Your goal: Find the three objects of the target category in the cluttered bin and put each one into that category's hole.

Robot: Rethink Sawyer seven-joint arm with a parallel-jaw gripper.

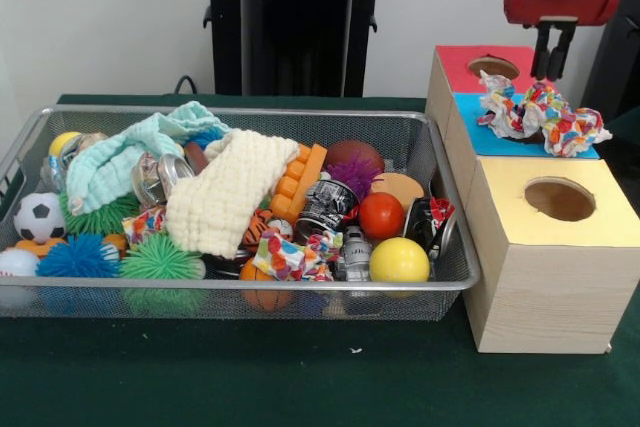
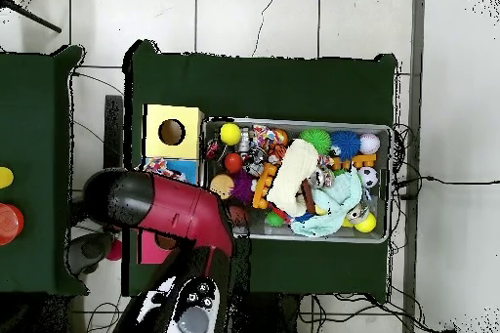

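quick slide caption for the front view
Black gripper above crumpled colourful paper on blue box top, beside cluttered wire-mesh bin.

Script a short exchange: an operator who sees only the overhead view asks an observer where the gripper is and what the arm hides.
Operator: Where is the gripper? The arm covers it.
Observer: The gripper hangs just above the blue box.
Operator: Is anything on the blue box?
Observer: A wad of crumpled patterned paper lies on top of the blue box.

Crumpled colourful wrapper (image 1: 542, 117) lies covering blue hole.
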